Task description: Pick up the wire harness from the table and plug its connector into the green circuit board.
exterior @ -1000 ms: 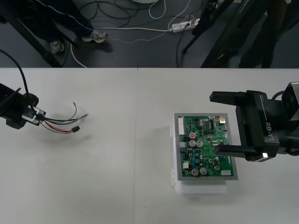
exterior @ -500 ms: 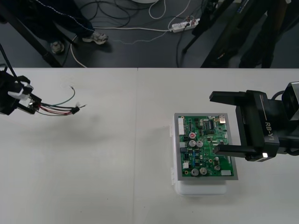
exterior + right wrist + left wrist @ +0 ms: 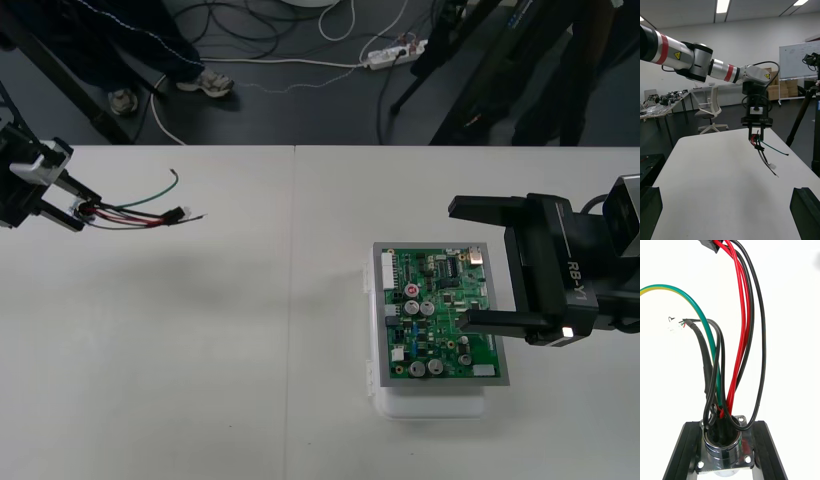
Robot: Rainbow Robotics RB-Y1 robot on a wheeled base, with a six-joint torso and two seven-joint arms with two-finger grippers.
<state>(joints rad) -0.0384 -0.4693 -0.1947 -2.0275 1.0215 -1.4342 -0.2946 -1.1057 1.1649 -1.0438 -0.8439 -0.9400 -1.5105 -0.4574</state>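
Front view: left gripper (image 3: 78, 208) far out to the left of the green circuit board (image 3: 437, 315), clamped on one end of the wire harness (image 3: 135, 215). Holds it clear of the table (image 3: 250, 350), wires trailing toward the board, black plug (image 3: 176, 213) near the tip. Right gripper (image 3: 458, 265) at the board's right side, spread wide, nothing gripped. Right wrist view: own fingers (image 3: 805, 206) far apart, harness dangling in the air from the left gripper. Left wrist view: round metal socket (image 3: 724, 450) pinched tight between the two black pads, red, black and green wires rising away.
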